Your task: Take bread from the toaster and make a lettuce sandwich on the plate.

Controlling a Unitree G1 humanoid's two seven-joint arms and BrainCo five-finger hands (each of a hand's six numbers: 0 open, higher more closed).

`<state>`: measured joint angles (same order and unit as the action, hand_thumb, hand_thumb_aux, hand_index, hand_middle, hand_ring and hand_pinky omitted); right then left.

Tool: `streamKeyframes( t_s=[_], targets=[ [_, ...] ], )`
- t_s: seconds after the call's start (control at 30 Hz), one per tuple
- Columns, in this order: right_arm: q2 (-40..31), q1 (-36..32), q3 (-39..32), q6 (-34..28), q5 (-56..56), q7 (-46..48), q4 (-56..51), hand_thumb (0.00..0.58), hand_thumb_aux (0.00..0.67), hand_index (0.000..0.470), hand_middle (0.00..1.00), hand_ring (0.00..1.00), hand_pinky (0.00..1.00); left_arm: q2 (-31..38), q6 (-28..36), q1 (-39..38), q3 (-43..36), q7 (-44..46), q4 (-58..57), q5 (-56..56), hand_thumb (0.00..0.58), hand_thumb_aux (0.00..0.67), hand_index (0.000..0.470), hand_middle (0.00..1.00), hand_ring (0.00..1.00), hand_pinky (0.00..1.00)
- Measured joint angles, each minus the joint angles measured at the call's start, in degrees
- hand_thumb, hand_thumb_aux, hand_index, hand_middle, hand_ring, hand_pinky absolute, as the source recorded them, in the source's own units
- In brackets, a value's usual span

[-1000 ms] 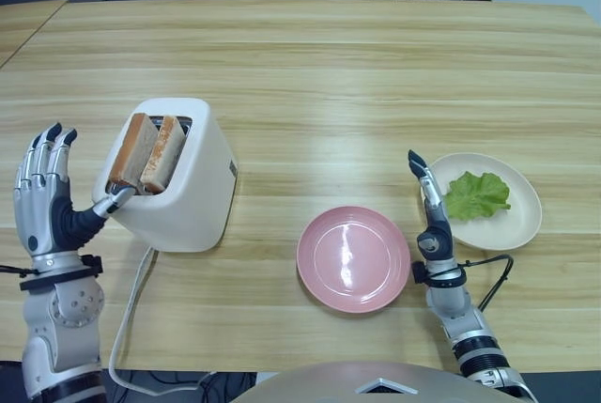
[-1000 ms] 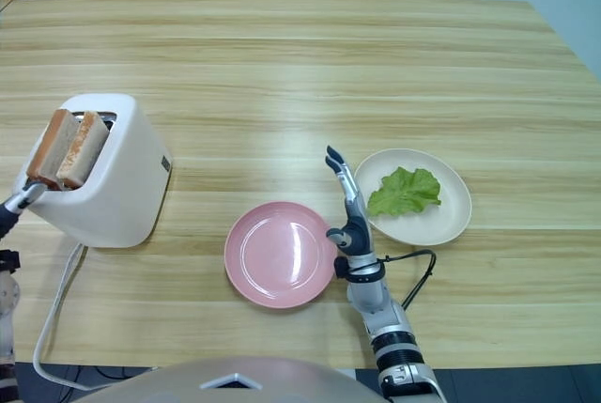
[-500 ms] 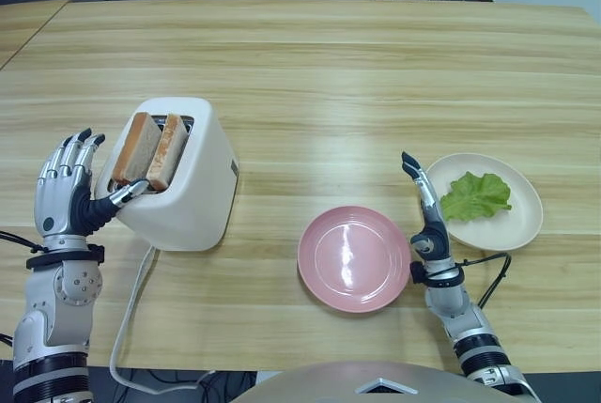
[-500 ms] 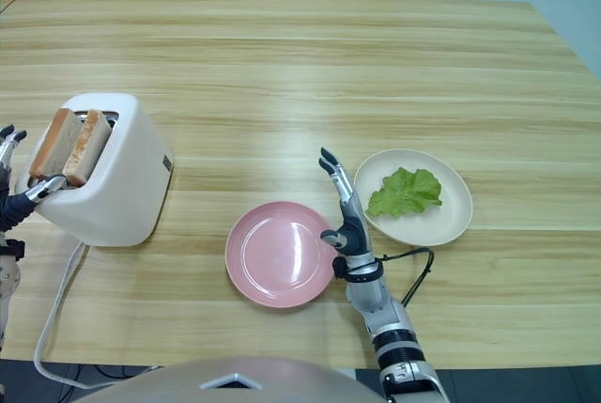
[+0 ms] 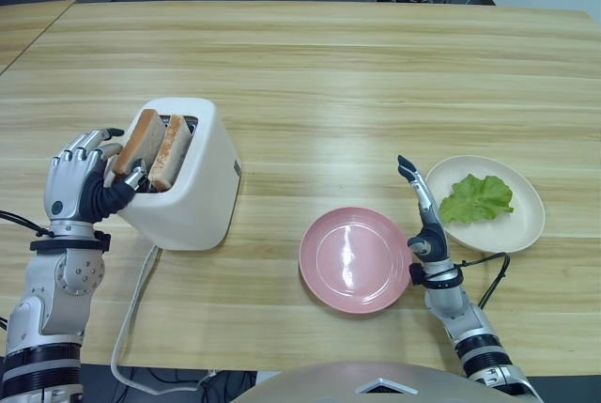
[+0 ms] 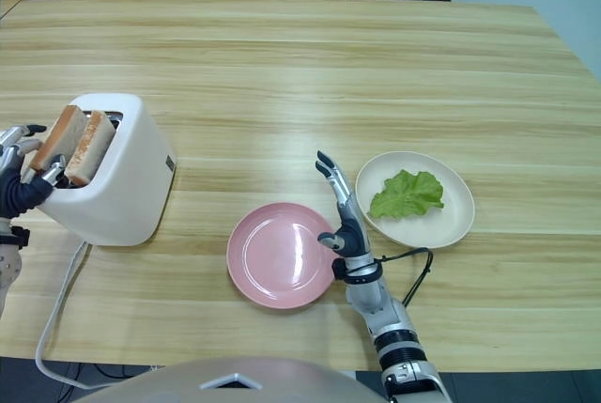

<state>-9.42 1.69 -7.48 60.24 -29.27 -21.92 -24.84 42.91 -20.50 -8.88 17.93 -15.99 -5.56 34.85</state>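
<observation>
One white boxy toaster (image 5: 195,182) carries two browned bread slices (image 5: 141,140). Two round plates: one glossy pink plate (image 5: 352,260), one cream plate (image 5: 526,226). One green lettuce leaf (image 5: 476,198). Two hands: left hand (image 5: 83,185), right hand (image 5: 424,226). One wooden counter (image 5: 357,74).

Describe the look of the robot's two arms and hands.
Both are bare metal, no sleeves. The left hand has silver-grey segmented fingers with black tips, a black palm and a black wrist band above a silver forearm with a round bolted joint. The right hand is the same silver and black; a thin black cable loops from its wrist band.
</observation>
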Motion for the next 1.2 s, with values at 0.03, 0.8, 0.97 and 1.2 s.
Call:
streamKeyframes(
  t_s=[0.03, 0.8, 0.97, 1.2],
  targets=[
    [0.0, 0.0, 0.0, 0.0, 0.0, 0.0, 0.0, 0.0, 0.0, 0.0, 0.0, 0.0, 0.0, -0.6, 0.5, 0.3, 0.1, -1.3, 0.1, 0.1, 0.58, 0.67, 0.47, 1.0, 1.0, 1.0],
    [-1.3, -0.1, 6.0, -6.5, -1.1, -6.0, 1.5, 0.0, 0.0, 0.0, 0.0, 0.0, 0.0, -20.2, -11.5, -1.2, -20.8, 9.3, 21.2, -30.4, 0.58, 0.67, 0.47, 1.0, 1.0, 1.0],
    [-5.9, -0.5, 12.5, -9.9, -1.2, -9.4, 3.2, 0.0, 0.0, 0.0, 0.0, 0.0, 0.0, -24.8, -11.6, -3.2, -32.3, 18.9, 13.6, -31.5, 0.58, 0.67, 0.47, 1.0, 1.0, 1.0],
    [-12.0, -1.4, 15.9, -13.8, -3.7, -13.6, -0.3, 0.0, 0.0, 0.0, 0.0, 0.0, 0.0, -26.5, -13.3, -0.8, -36.6, 24.3, -0.5, -25.6, 0.58, 0.67, 0.47, 1.0, 1.0, 1.0]
  ],
)
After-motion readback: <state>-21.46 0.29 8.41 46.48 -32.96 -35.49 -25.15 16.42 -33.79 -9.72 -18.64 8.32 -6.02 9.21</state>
